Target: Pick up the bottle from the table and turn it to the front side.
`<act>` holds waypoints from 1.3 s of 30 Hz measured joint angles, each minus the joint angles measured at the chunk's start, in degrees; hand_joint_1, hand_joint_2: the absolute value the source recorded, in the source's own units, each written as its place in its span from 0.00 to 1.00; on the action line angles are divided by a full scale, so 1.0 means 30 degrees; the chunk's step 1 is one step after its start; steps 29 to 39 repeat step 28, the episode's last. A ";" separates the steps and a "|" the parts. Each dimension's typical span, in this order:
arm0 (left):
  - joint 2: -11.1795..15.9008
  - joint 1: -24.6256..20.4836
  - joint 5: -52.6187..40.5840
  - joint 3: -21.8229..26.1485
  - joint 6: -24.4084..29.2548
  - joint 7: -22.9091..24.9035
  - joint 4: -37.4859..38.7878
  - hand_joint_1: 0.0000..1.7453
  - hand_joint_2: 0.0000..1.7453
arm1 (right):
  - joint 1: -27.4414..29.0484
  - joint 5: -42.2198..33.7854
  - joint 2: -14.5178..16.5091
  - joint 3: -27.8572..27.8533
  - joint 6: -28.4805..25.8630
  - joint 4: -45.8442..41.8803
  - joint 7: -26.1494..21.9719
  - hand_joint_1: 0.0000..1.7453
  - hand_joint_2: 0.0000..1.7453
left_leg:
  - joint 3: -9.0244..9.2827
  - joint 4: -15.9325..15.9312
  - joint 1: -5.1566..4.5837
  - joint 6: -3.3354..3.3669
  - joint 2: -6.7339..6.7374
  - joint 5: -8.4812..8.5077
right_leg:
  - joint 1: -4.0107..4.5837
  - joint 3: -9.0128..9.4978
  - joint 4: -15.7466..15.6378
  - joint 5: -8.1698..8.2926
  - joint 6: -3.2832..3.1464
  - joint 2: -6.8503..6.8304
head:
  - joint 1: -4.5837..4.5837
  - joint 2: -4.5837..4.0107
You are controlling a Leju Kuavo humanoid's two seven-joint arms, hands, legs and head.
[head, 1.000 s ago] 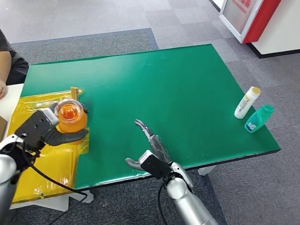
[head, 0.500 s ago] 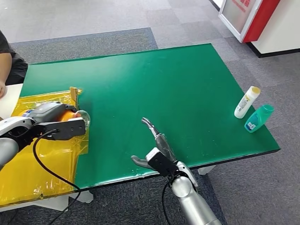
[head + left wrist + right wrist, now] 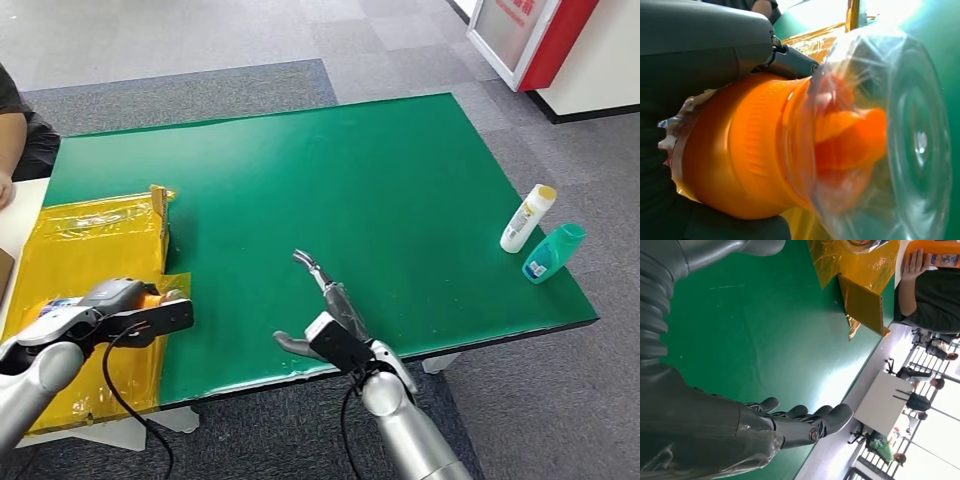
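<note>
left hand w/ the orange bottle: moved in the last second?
Yes. The left hand with the orange bottle has come back toward the robot along the yellow sheet, away from the sheet's upright flap, and rolled over.

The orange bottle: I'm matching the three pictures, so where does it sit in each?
Head view: orange bottle barely peeks out of the left hand, over the yellow film.
Left wrist view: bottle large, centre, clear cap outward.
Right wrist view: cannot tell.
Shared landmark: the yellow film on the green table.
</note>
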 joint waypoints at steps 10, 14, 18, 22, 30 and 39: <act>-0.2238 0.0503 -0.2198 0.2357 0.1332 0.0064 0.1504 0.87 1.00 | -0.0007 0.0082 0.0018 0.0084 0.0053 0.0089 -0.0038 0.00 1.00 | 0.0003 0.0000 0.0002 -0.0001 -0.0003 0.0002 | 0.0001 0.0002 0.0002 0.0001 -0.0001 -0.0001 | 0.0000 0.0000; -0.3154 0.0745 -0.3045 0.3370 0.1724 -0.0046 0.1670 0.00 0.75 | 0.0003 0.0144 0.0018 0.0084 0.0047 0.0089 -0.0038 0.00 1.00 | 0.0002 0.0000 0.0000 0.0000 -0.0003 0.0001 | 0.0000 0.0004 0.0001 0.0001 0.0001 -0.0001 | 0.0002 0.0000; -0.3990 0.1098 -0.3672 0.4262 0.2040 -0.0192 0.1685 0.00 0.00 | 0.0030 0.0184 0.0018 0.0080 0.0044 0.0082 -0.0035 0.00 1.00 | 0.0001 0.0000 -0.0001 0.0001 -0.0003 0.0000 | -0.0001 0.0004 0.0000 0.0001 0.0001 -0.0001 | 0.0002 0.0000; -0.4490 0.2135 -0.1980 0.5375 0.2105 -0.1456 0.0907 0.00 0.00 | 0.0192 0.0160 0.0011 0.0055 -0.0062 0.0051 -0.0016 0.00 1.00 | 0.0003 0.0000 0.0001 -0.0004 0.0007 -0.0005 | -0.0001 -0.0001 0.0001 0.0000 0.0000 0.0008 | -0.0004 0.0000; -0.4153 0.5061 0.3303 0.7400 0.2088 -0.3378 -0.2409 0.00 0.00 | 0.0816 -0.0063 -0.0103 -0.0120 -0.0407 -0.0329 -0.0177 0.00 1.00 | 0.0004 -0.0004 0.0006 -0.0028 0.0014 -0.0033 | 0.0005 -0.0020 0.0002 -0.0031 -0.0014 0.0011 | -0.0003 0.0000; -0.4153 0.5061 0.3303 0.7400 0.2088 -0.3378 -0.2409 0.00 0.00 | 0.0816 -0.0063 -0.0103 -0.0120 -0.0407 -0.0329 -0.0177 0.00 1.00 | 0.0004 -0.0004 0.0006 -0.0028 0.0014 -0.0033 | 0.0005 -0.0020 0.0002 -0.0031 -0.0014 0.0011 | -0.0003 0.0000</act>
